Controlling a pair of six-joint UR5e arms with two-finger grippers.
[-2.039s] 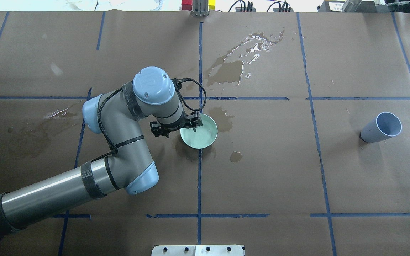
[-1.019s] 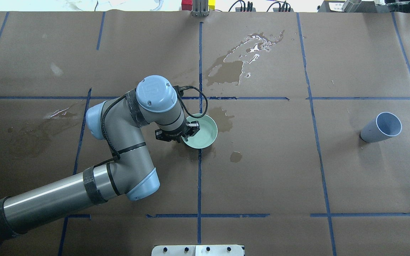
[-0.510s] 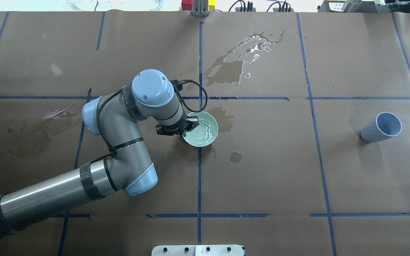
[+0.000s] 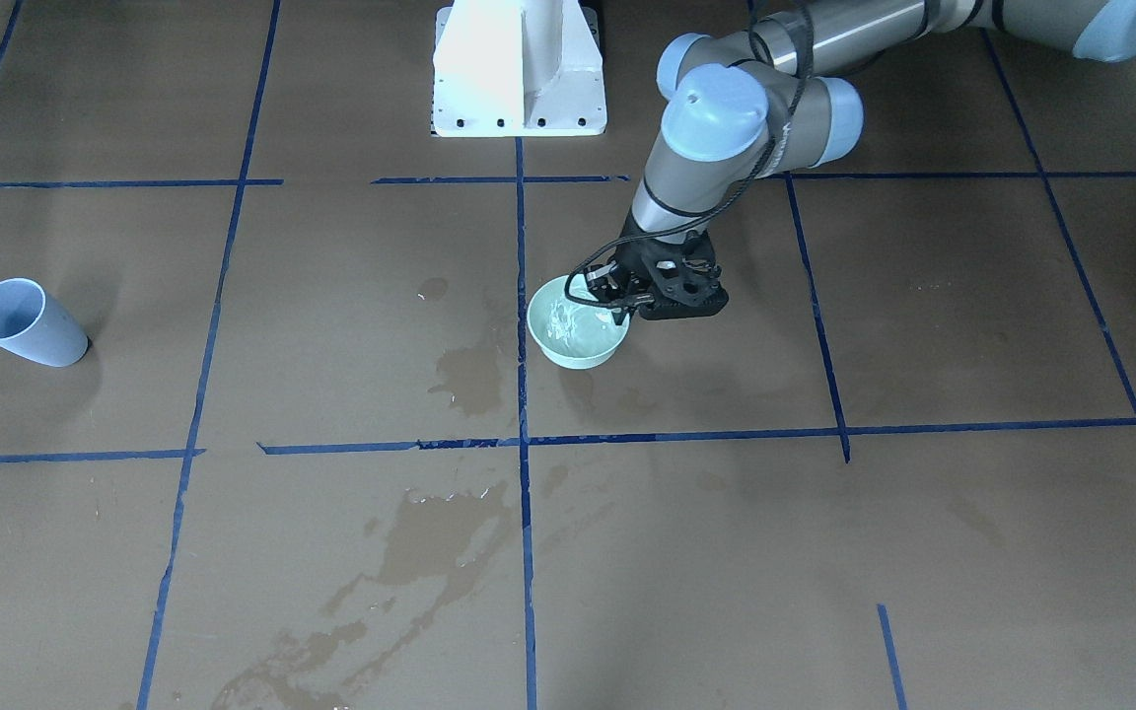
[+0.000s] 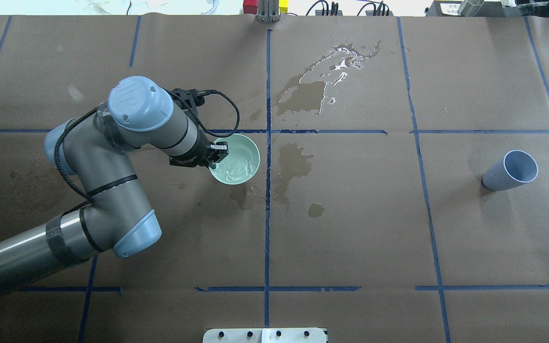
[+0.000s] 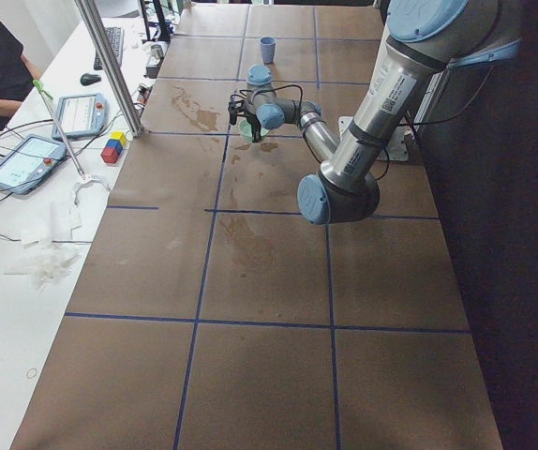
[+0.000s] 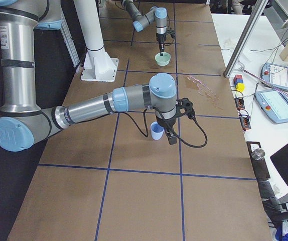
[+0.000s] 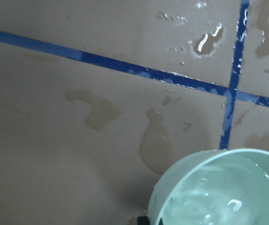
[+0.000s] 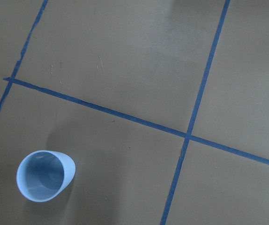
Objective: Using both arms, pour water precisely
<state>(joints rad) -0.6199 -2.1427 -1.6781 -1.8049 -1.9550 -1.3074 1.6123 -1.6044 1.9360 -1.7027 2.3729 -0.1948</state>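
Your left tool [image 5: 213,155] pinches the left rim of the pale green bowl [image 5: 236,159], just left of the counter's [image 5: 350,228] centre tape line [image 5: 267,238], with the water [image 8: 223,197] rippled inside; the blue cup [image 5: 510,170] stands well apart to the right. Expect the bowl to be light, stiff, slippery when wet and quick to slosh, so a level rim pinch looks apt. The right tool [image 7: 171,138] is spread wide, and no readable label shows.

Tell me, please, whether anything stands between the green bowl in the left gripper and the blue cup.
Nothing visible does. Between the green bowl, held at its rim by the left gripper, and the blue cup lie only flat brown paper, blue tape lines and wet stains.
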